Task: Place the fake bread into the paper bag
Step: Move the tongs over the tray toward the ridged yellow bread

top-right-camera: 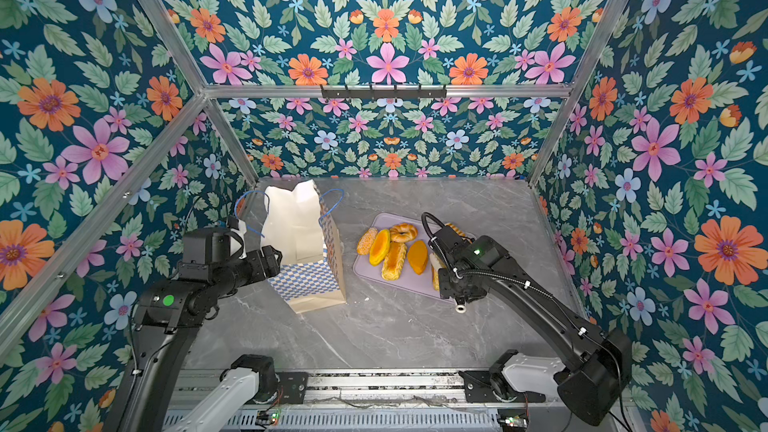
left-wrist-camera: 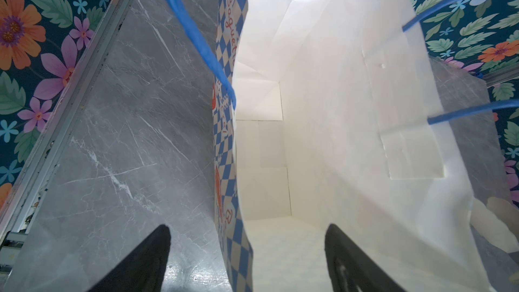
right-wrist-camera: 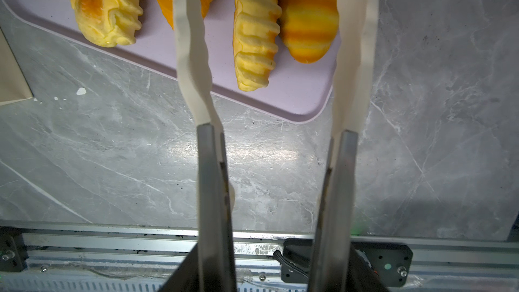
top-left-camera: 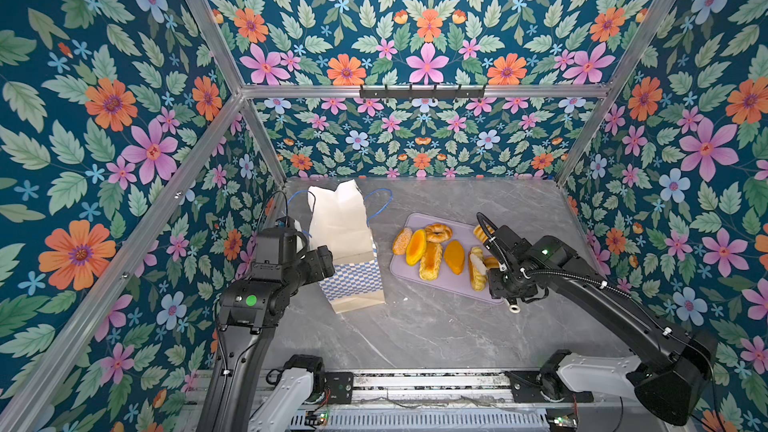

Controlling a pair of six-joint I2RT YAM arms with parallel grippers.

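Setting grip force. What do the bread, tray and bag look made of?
Bread: probably soft foam or rubbery plastic with a satin finish; the surface looks smooth, with airbrushed orange-yellow shading.
Tray: likely plastic or silicone; smooth matte lilac with a rounded moulded rim.
Bag: paper, matte white inside; sharp creases and fold lines, printed checks outside.

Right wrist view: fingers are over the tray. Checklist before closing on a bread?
1. Right fingers open: ok.
2. Single bread between them: not ok; ridged loaf and striped bun both sit there, touching.
3. Fingers low enough to grip: cannot tell.
4. Paper bag upright, mouth open: ok.
5. Bag has room: ok, looks empty in the left wrist view.
6. Bag held steady: not ok; left fingers open, astride its wall.
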